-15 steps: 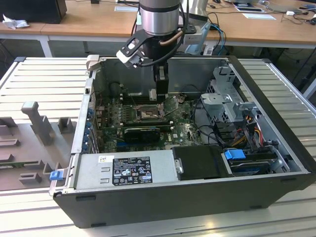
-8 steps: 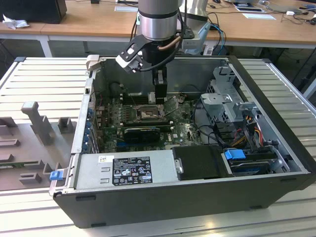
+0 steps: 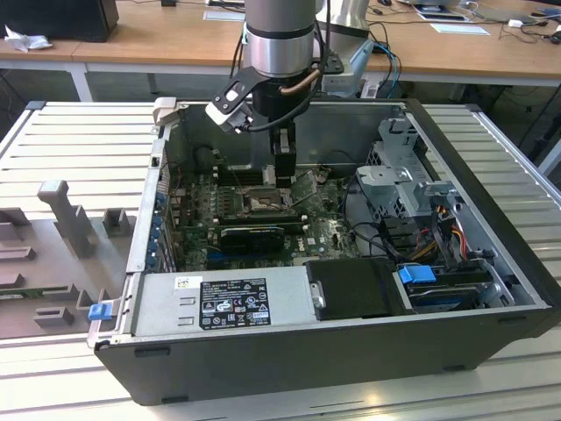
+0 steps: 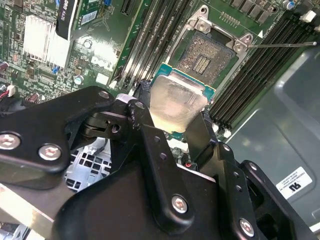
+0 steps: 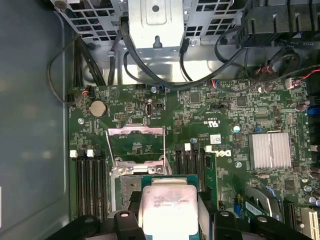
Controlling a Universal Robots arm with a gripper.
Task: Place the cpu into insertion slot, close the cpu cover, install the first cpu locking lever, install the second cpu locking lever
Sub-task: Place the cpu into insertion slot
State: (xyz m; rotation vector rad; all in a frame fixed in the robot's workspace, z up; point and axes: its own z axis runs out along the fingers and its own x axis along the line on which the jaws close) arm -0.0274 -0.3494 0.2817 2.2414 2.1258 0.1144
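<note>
In the exterior view, the arm [image 3: 279, 44] reaches down into an open computer case [image 3: 351, 351] that lies on a ribbed metal desk [image 3: 79, 140]. Its black fingers [image 3: 282, 162] hang over the green motherboard [image 3: 324, 232], just above the insertion slot [image 3: 263, 202]. A long black graphics card [image 3: 254, 235] lies nearer the camera. The silver power supply [image 3: 219, 303] carries a black label with white print and a small white sticker.

In the second wrist view, the fingers [image 4: 150, 135] are closed on the cpu [image 4: 177, 102], gripping it by two opposite edges with its pale metal top in plain sight. The cpu is held above the board at the near edge of the open insertion slot [image 4: 207, 57], whose contact field is bare. A thin locking lever [image 4: 280, 45] sticks out beside the slot. A white printed label [image 4: 295, 185] sits on the case wall.

In the first wrist view, the cpu [image 5: 170, 202] shows faint lettering on its top and sits between the fingers [image 5: 205, 205]. It partly overlaps the insertion slot [image 5: 130, 187]. The cpu cover [image 5: 136, 145] stands open beyond the slot. A coin cell [image 5: 97, 106], a finned heatsink [image 5: 270, 150] and a small white sticker [image 5: 215, 138] sit on the board.
</note>
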